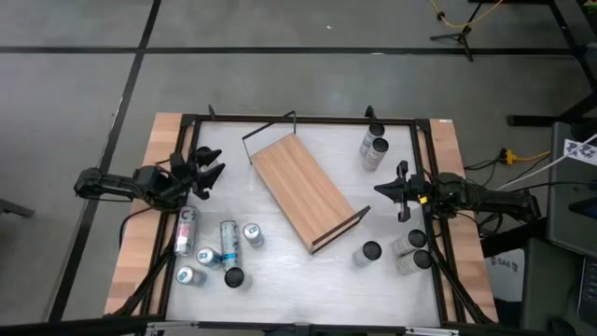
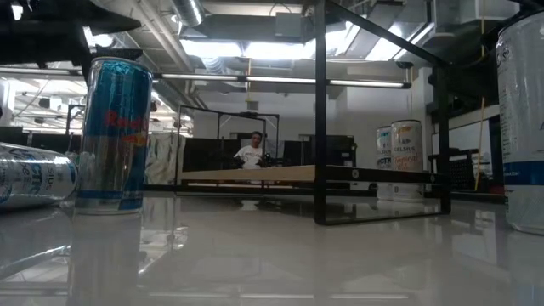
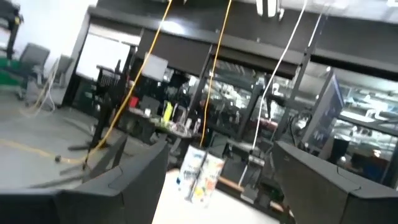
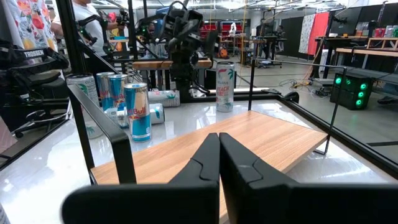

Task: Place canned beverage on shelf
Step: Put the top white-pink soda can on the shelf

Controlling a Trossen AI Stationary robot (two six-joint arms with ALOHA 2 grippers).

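The shelf, a light-brown board with black wire rails at its short ends, lies slantwise mid-table and carries nothing. Its board fills the right wrist view, and in the low view it is a thin strip. Several cans stand or lie on the table at the near left. My left gripper hovers open at the table's left edge, above the table, empty. At the right edge my right gripper is shut and empty, pointing level at the shelf.
Two cans stand at the far right, and three more at the near right. In the right wrist view a white can stands beyond the shelf beside the left arm. A blue can looms near the low camera. A black frame borders the table.
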